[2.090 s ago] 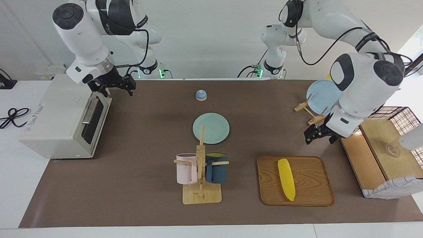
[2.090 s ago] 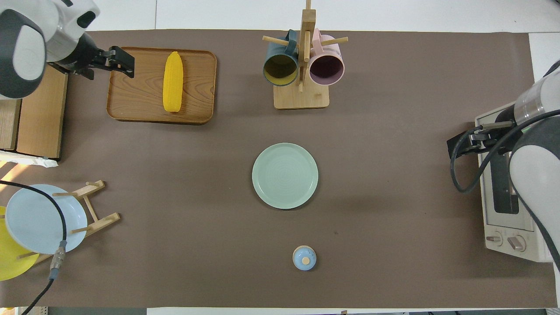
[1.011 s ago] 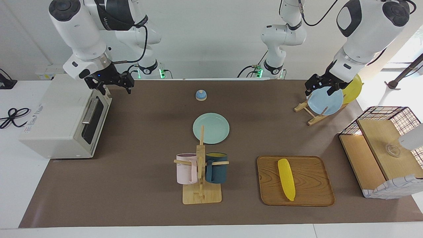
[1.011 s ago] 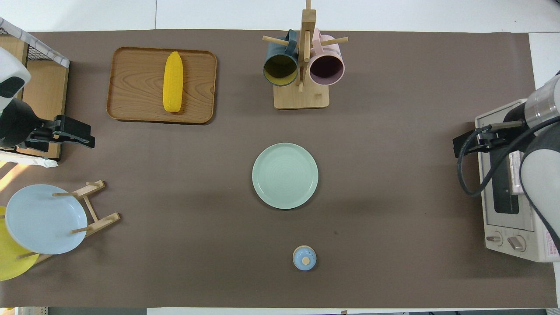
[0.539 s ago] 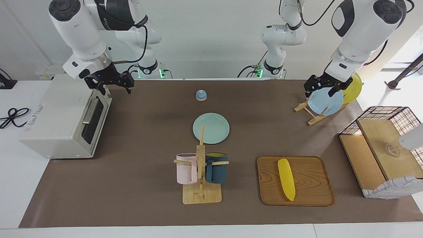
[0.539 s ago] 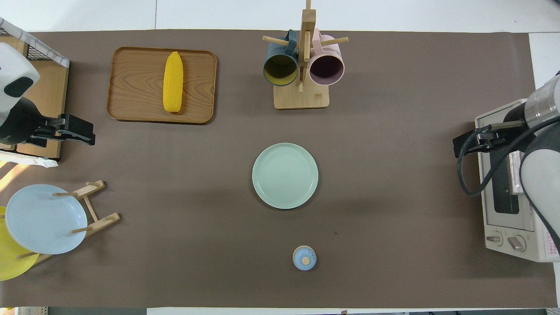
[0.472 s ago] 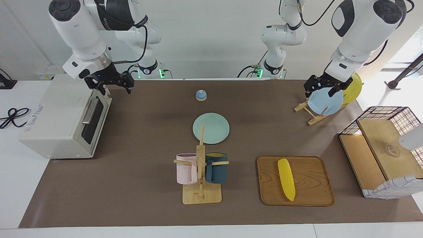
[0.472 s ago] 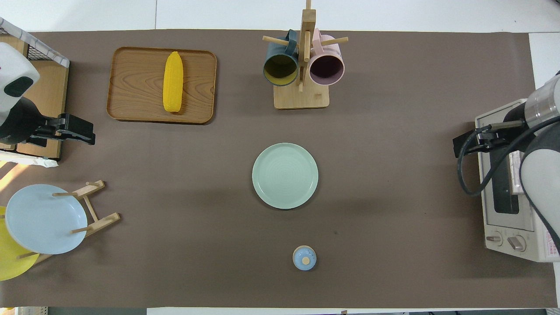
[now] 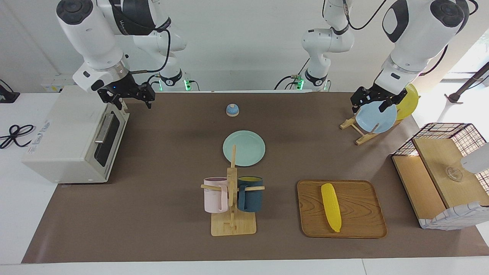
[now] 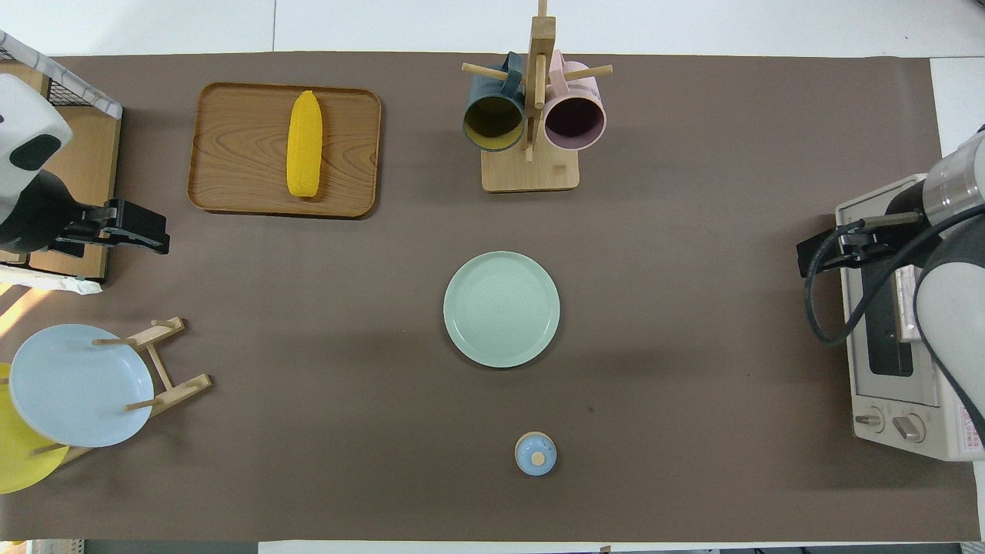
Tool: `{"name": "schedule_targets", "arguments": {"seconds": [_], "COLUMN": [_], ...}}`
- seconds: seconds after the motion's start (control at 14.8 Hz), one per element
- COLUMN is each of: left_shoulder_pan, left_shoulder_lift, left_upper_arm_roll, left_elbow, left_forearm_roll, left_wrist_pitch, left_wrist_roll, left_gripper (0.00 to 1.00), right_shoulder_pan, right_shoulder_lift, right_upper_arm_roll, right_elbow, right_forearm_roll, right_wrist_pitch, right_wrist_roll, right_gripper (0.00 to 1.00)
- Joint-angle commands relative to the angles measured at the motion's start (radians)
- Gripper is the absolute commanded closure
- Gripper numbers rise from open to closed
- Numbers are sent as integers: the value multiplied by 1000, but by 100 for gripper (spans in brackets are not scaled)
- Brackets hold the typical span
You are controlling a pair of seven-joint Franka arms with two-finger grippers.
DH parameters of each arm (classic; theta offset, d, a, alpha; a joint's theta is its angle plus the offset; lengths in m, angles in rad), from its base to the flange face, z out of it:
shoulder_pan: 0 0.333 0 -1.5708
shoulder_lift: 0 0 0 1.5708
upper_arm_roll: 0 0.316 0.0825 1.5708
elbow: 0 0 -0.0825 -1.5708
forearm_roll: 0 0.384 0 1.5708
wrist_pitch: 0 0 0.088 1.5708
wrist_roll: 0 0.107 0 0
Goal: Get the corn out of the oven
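The yellow corn (image 9: pixel 331 207) lies on a wooden tray (image 9: pixel 363 225) toward the left arm's end of the table; it also shows in the overhead view (image 10: pixel 304 144). The off-white oven (image 9: pixel 65 133) stands at the right arm's end with its dark glass door shut, and shows in the overhead view (image 10: pixel 896 385) too. My right gripper (image 9: pixel 131 103) is open and empty in the air over the oven's top front corner (image 10: pixel 809 260). My left gripper (image 9: pixel 368 107) is open and empty, raised over the mat between the plate rack and the basket box (image 10: pixel 150 235).
A mint plate (image 9: pixel 244 148) lies mid-table. A wooden mug stand (image 9: pixel 232 214) holds a pink and a dark blue mug. A small blue bell (image 9: pixel 232 110) sits near the robots. A rack holds a blue plate (image 9: pixel 376 118) and a yellow one. A wire-and-wood basket box (image 9: pixel 447 172) stands beside the tray.
My left gripper rose from beside the tray and drew back toward the plate rack, then held almost still. My right gripper lifted slightly at the oven's corner. The corn has not moved.
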Motion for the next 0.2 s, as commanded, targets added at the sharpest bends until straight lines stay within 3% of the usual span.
{"name": "schedule_targets", "arguments": {"seconds": [0.0,0.13], "left_shoulder_pan": [10,10], "left_shoulder_lift": [-12,-12], "left_upper_arm_roll": [-9,-9], "left_elbow": [-18,-18], "left_forearm_roll": [13,13], "left_wrist_pitch": [17,17], "left_wrist_roll": [10,10], "left_gripper": [0,0], "right_shoulder_pan": [-4,-4], "right_shoulder_lift": [-12,-12], "right_upper_arm_roll": [-2,-2], "right_elbow": [-8,-8], "right_forearm_roll": [22,22], "right_wrist_pitch": [0,0], "right_wrist_roll": [13,11], "right_gripper": [0,0]}}
